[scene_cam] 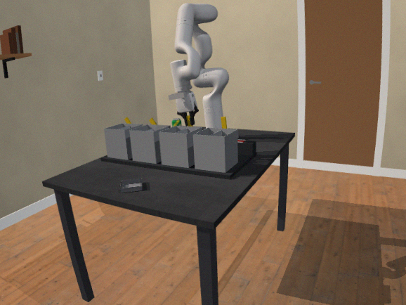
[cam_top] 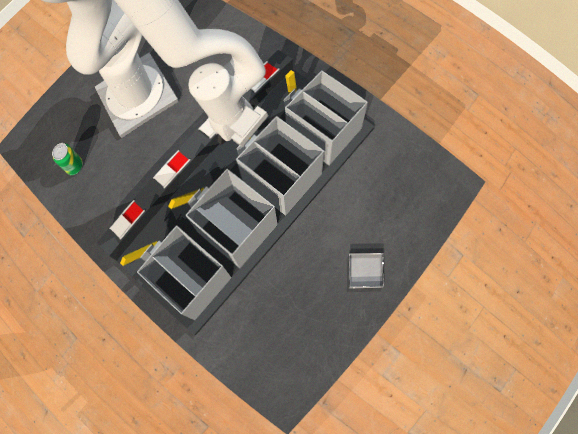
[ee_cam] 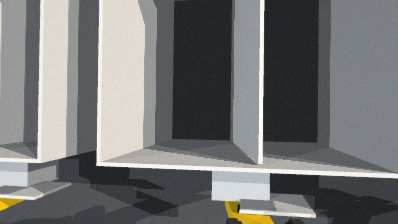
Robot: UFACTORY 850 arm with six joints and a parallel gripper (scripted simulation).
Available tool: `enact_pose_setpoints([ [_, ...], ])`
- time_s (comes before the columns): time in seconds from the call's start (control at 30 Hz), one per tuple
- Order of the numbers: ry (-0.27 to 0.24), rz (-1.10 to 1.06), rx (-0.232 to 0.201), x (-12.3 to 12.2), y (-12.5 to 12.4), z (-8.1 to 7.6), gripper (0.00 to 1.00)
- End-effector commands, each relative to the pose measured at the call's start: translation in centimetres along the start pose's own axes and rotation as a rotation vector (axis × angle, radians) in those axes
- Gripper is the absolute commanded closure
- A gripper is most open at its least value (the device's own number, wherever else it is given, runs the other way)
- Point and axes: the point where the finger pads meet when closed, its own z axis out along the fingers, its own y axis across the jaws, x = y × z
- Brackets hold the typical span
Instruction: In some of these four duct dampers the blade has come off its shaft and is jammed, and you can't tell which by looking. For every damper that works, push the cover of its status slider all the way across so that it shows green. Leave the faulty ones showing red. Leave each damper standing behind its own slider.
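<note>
Four grey box dampers stand in a diagonal row: the first, the second, the third and the fourth. Yellow lever handles stick out of the first, the second and the fourth. My gripper is at the third damper's near side, shut on its yellow handle. The wrist view shows that damper's blade edge-on. Three sliders show red. My arm hides most of the third slider.
A green can stands left of the robot base. A small grey tray lies on the black table beyond the dampers. The dampers share a dark base plate.
</note>
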Motion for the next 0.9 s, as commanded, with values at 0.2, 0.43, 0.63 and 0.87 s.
enact_pose_setpoints([
  [0.2, 0.002, 0.0, 0.013, 0.07, 0.13, -0.04, 0.81],
  [0.43, 0.002, 0.0, 0.033, 0.07, 0.33, -0.03, 0.81],
  [0.63, 0.002, 0.0, 0.055, 0.07, 0.56, -0.02, 0.81],
  [0.87, 0.002, 0.0, 0.079, 0.07, 0.79, -0.01, 0.81],
])
